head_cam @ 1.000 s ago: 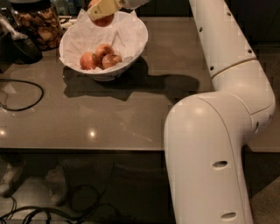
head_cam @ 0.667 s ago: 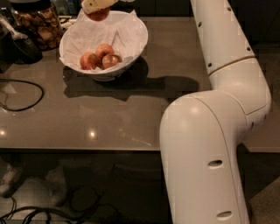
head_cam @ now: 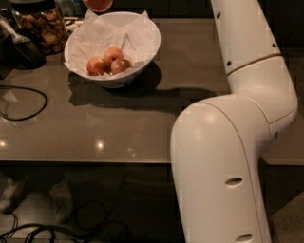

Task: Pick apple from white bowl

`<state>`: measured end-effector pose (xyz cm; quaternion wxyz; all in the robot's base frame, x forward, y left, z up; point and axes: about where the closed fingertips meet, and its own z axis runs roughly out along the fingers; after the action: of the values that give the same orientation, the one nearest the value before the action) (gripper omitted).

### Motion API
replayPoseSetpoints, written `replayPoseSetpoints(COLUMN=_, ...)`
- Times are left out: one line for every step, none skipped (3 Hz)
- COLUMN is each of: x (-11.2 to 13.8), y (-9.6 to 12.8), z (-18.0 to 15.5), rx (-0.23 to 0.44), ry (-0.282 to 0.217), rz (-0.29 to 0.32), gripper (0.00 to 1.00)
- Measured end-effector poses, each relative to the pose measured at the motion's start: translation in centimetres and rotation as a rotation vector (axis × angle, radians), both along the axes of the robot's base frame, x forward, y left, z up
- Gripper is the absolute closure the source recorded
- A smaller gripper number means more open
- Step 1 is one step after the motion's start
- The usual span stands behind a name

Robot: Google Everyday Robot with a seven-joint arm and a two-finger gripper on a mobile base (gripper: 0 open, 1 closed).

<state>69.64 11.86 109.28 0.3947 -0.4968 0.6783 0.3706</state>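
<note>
The apple (head_cam: 97, 4), reddish-pink with a paler blush, hangs at the very top edge, above the far rim of the white bowl (head_cam: 150, 43); only its lower part shows. The gripper is out of view above the top edge, over the apple. The bowl is lined with crinkled white paper (head_cam: 102, 35) and holds three smaller reddish-orange apples (head_cam: 112, 54). It stands on the grey-brown table (head_cam: 118, 123) at the back left. My white arm (head_cam: 237, 95) rises along the right side.
A glass jar of brown snacks (head_cam: 42, 26) stands left of the bowl, with a dark object (head_cam: 21, 50) beside it. A black cable (head_cam: 26, 102) loops on the table's left side. The table's front edge runs across the middle; cables lie on the floor below.
The apple has risen up and away from the bowl until only its underside shows. The gripper holding it has left the frame at the top. The view has not shifted.
</note>
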Motion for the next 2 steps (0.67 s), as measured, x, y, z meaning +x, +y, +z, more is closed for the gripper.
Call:
replayPoseSetpoints(x=-1.1, y=-0.2, z=1.3, rx=0.006, ry=0.03, rz=-0.025, gripper=1.0)
replayPoseSetpoints(x=-2.4, y=-0.6, z=2.1, rx=0.007, ry=0.073, rz=-0.057, gripper=1.0)
